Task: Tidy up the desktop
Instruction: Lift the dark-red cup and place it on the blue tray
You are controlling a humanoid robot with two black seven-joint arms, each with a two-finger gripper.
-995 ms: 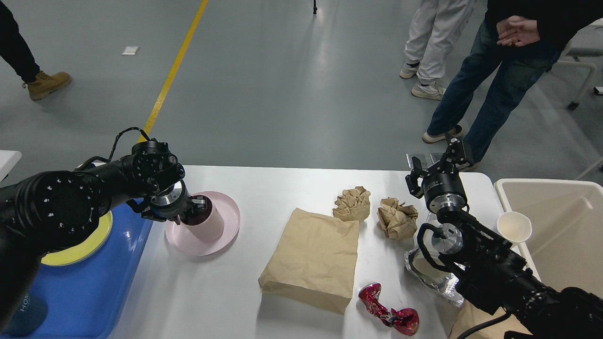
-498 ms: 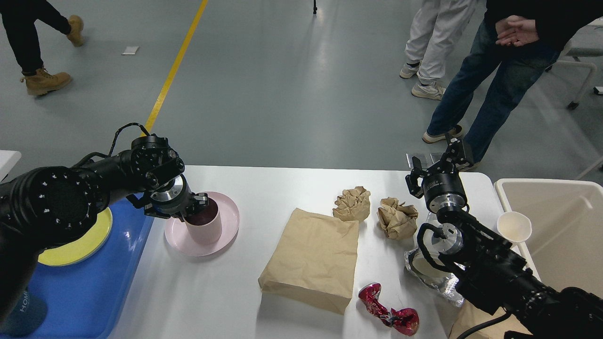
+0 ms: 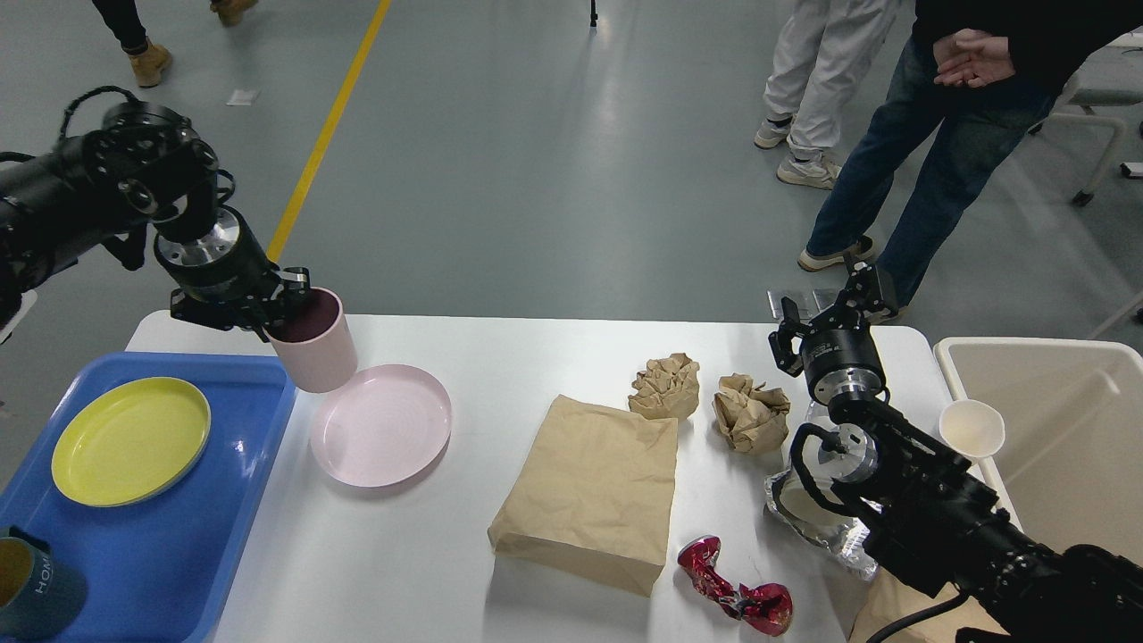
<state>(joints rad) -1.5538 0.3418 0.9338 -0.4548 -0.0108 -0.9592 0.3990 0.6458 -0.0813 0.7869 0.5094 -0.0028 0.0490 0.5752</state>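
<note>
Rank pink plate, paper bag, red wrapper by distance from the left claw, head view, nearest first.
From the left claw, which grips the pink cup:
1. Pink plate, just below and right of the claw, beside the blue tray.
2. Paper bag, mid-table.
3. Red wrapper, near the table's front edge, toward the right arm.

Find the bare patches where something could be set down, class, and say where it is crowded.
Free: the blue tray in front of the yellow plate, and the desktop between the pink plate and the paper bag. Crowded: the right end, with crumpled paper balls, red wrapper and foil.
</note>
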